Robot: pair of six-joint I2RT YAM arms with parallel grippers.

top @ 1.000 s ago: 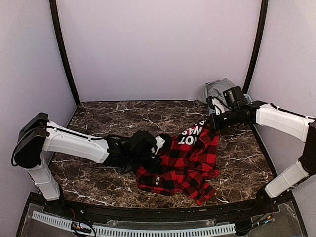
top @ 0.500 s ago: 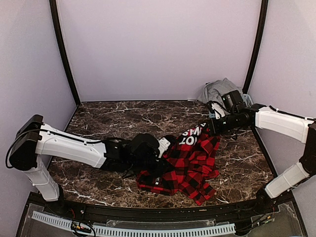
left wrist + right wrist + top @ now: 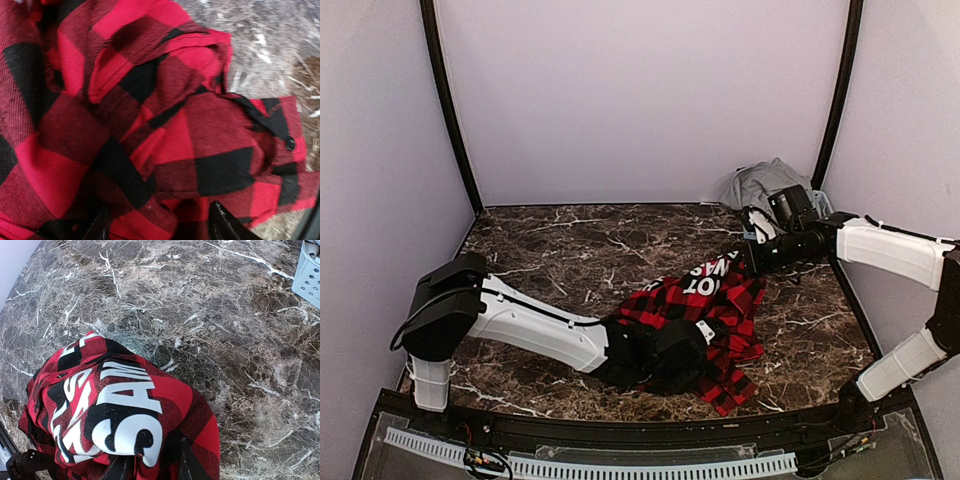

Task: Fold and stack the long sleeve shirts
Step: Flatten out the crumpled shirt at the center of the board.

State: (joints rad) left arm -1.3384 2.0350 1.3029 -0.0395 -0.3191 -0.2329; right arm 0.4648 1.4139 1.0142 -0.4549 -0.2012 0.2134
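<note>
marble table (image 3: 570, 240), checked shirt (image 3: 720, 310) near its front edge

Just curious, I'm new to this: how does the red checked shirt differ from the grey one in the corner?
The red checked shirt is patterned, with white letters; the grey shirt is plain. The red one lies in a heap in the middle of the table; the grey one is bunched in the far right corner. Both are crumpled cloth.

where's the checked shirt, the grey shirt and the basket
checked shirt (image 3: 725, 315), top view, middle of the crumpled cloth
grey shirt (image 3: 760, 182), top view, its bunched upper part
basket (image 3: 309, 271), right wrist view, its perforated wall
</note>
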